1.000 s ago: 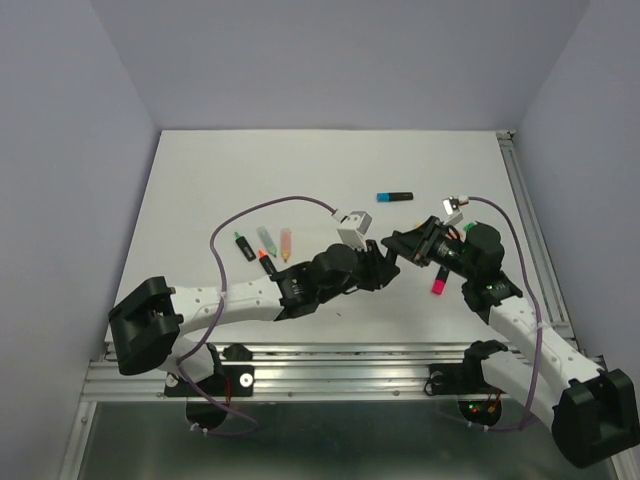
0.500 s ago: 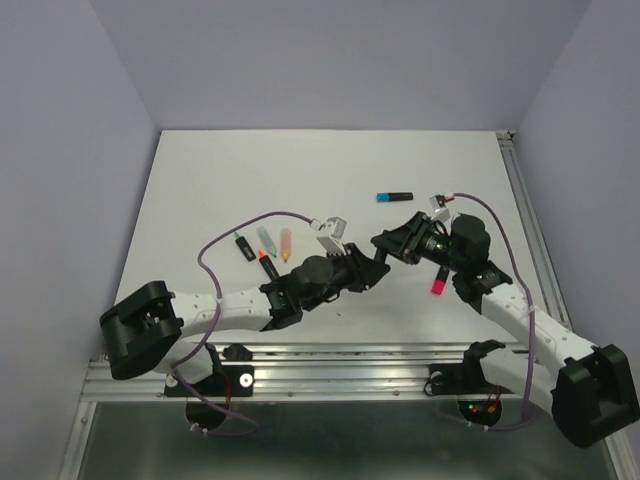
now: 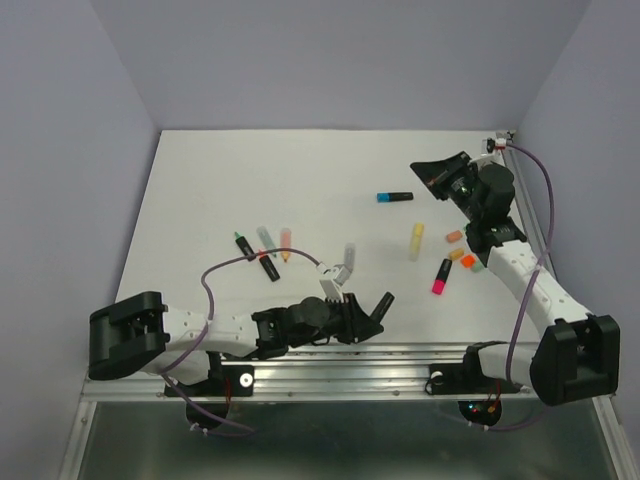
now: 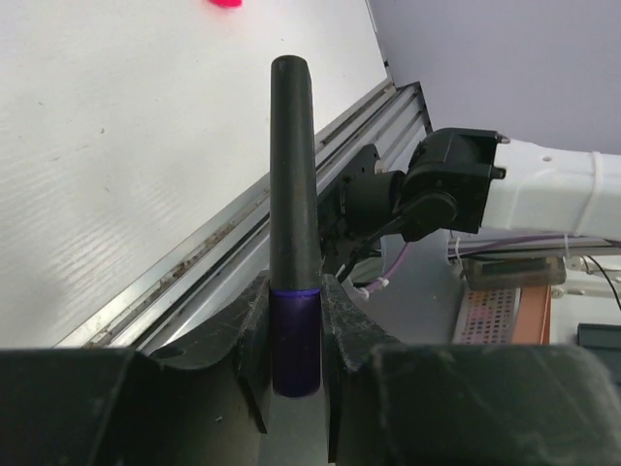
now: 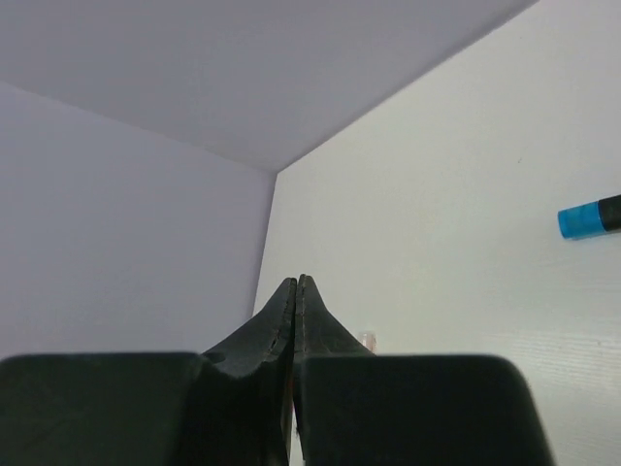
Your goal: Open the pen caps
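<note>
My left gripper (image 4: 295, 291) is shut on the purple cap (image 4: 295, 340) of a highlighter whose black body (image 4: 293, 165) sticks out ahead. In the top view this gripper (image 3: 372, 308) sits low near the table's front edge. My right gripper (image 5: 296, 283) is shut and empty, raised at the back right (image 3: 432, 170). A blue-capped highlighter (image 3: 394, 197) lies below it and also shows in the right wrist view (image 5: 582, 219). A yellow highlighter (image 3: 415, 241), a pink-capped one (image 3: 441, 276) and loose orange caps (image 3: 457, 254) lie at the right.
Several highlighters lie left of centre: a green-tipped one (image 3: 243, 247), a pastel mint one (image 3: 265, 238), an orange one (image 3: 285, 243) and an orange-capped black one (image 3: 268, 266). A grey pen (image 3: 349, 255) lies mid-table. The metal rail (image 3: 330, 355) runs along the front edge.
The two grippers, close together mid-table earlier, have parted. The left drew back to the front edge with the purple-capped highlighter. The right swung up to the back right, uncovering the yellow highlighter and caps.
</note>
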Tool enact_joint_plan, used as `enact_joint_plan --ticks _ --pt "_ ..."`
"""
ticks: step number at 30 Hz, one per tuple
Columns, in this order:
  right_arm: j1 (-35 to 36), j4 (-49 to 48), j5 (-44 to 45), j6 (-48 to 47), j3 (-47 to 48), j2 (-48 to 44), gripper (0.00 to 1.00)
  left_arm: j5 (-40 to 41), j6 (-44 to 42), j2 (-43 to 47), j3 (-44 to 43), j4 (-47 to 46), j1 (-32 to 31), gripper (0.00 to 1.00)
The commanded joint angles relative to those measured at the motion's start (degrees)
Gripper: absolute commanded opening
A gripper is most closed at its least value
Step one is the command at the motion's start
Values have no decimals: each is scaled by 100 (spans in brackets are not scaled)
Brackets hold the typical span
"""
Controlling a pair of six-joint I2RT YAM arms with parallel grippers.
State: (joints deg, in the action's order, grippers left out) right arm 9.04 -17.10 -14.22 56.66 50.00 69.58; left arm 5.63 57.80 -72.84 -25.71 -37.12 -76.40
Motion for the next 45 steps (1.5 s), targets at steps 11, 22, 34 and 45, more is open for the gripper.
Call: enact_joint_plan --ticks 11,22,34,45 --pt "72 2447 -1512 -1984 -490 -1491 80 2108 -1741 -2 -1628 1909 29 0" --pt "819 2686 -1505 -1615 -1140 -2282 100 2557 -2660 -758 -2710 2368 29 0" --pt "942 1932 -1716 -1018 -1879 -2564 91 2391 -2335 -723 -2772 1894 29 0" --pt "1205 664 -1470 -15 -2521 -3029 53 2100 -2124 -477 -2614 1647 29 0"
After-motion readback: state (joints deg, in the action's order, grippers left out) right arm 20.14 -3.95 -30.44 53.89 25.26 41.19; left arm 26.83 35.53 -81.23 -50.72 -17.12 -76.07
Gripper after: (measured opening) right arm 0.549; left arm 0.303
